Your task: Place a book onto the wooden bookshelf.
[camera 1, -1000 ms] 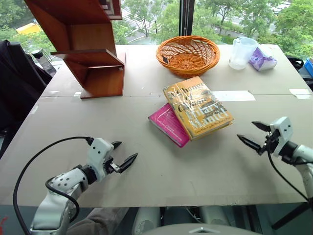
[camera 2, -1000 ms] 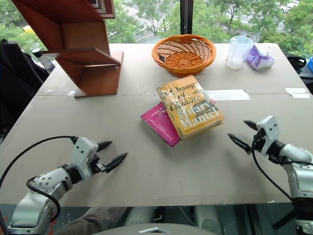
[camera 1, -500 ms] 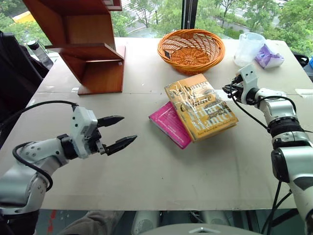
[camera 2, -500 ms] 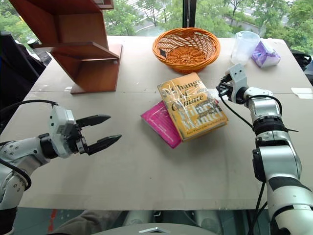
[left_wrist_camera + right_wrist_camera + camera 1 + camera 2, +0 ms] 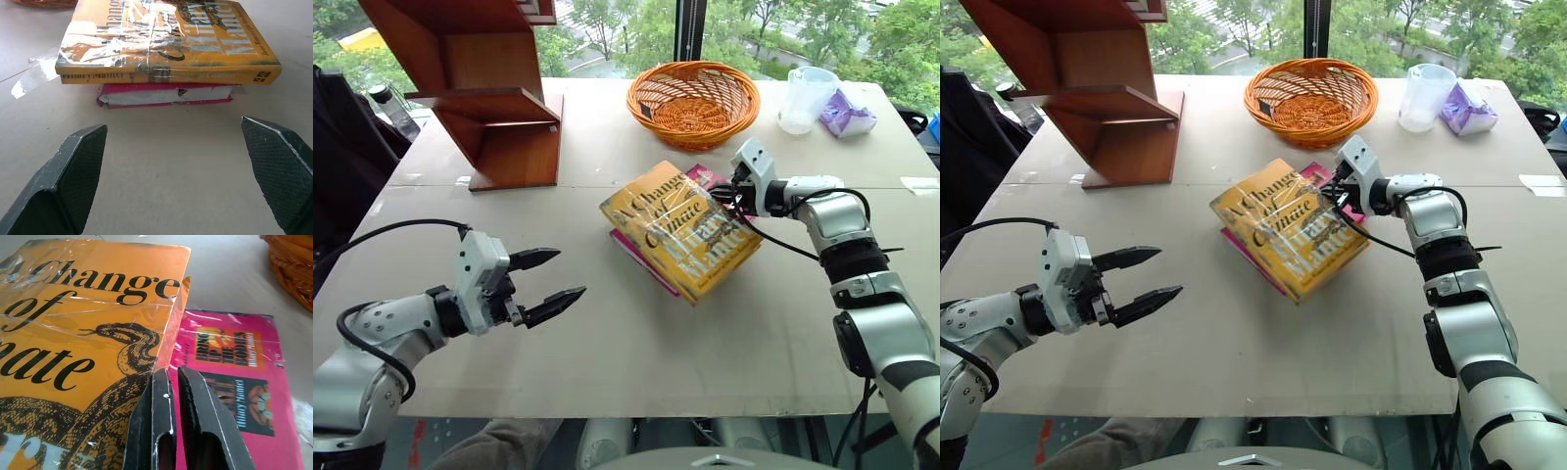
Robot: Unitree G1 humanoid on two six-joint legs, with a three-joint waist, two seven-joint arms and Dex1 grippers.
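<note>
Our right gripper (image 5: 1337, 192) now has its jaws together at the far edge of the yellow hardcover book (image 5: 1290, 227). A second ago they stood apart out by the surface's right edge, so we have swung in and shut. The right wrist view shows the fingertips (image 5: 166, 382) pinched where the glossy jacket edge overhangs the pink book (image 5: 234, 382). Whether they grip the cover board or only the plastic wrap, we cannot tell.

The yellow book has turned and slid toward the surface's left side. It lies mid-surface atop the pink one, more of which now shows at the far side.

Our left gripper (image 5: 551, 282), jaws wide apart and empty, has risen a little and faces the book's spine near the front-left.

The wooden bookshelf (image 5: 499, 108) stands at the far-left corner, so we judge lift and carry remain.
</note>
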